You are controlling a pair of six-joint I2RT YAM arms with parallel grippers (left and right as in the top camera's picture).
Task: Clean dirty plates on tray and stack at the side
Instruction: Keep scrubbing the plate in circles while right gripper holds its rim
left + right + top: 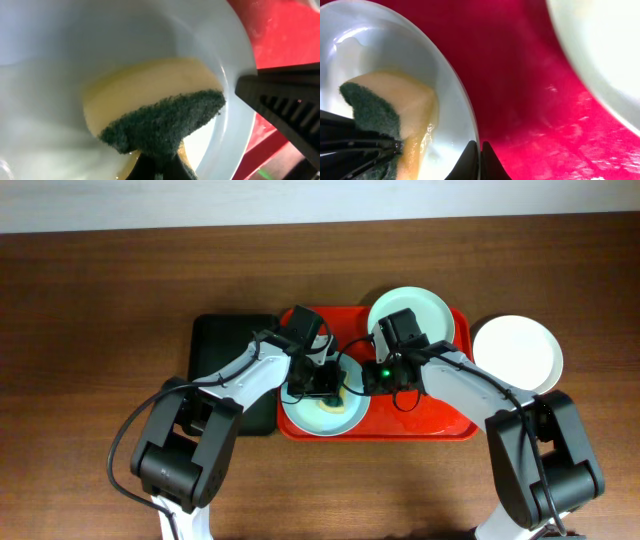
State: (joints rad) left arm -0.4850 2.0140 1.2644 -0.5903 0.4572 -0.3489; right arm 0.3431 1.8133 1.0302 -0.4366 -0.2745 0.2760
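The left gripper (pixel 322 386) is clenched on a yellow-and-green sponge (pixel 160 115) pressed into a pale blue plate (pixel 300 418) at the near-left of the red tray (pixel 445 422), while the right gripper (pixel 480 150) pinches that plate's rim. 1 mint plate (pixel 432 308) sits at the tray's far-right corner. 1 white plate (pixel 517 352) lies on the table (pixel 90 300) just beside the tray's right edge.

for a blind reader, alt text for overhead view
The left hand holds a yellow sponge in a pale plate on a red tray while the right hand pinches its rim. A mint plate sits at the tray's back; a white plate lies off it.
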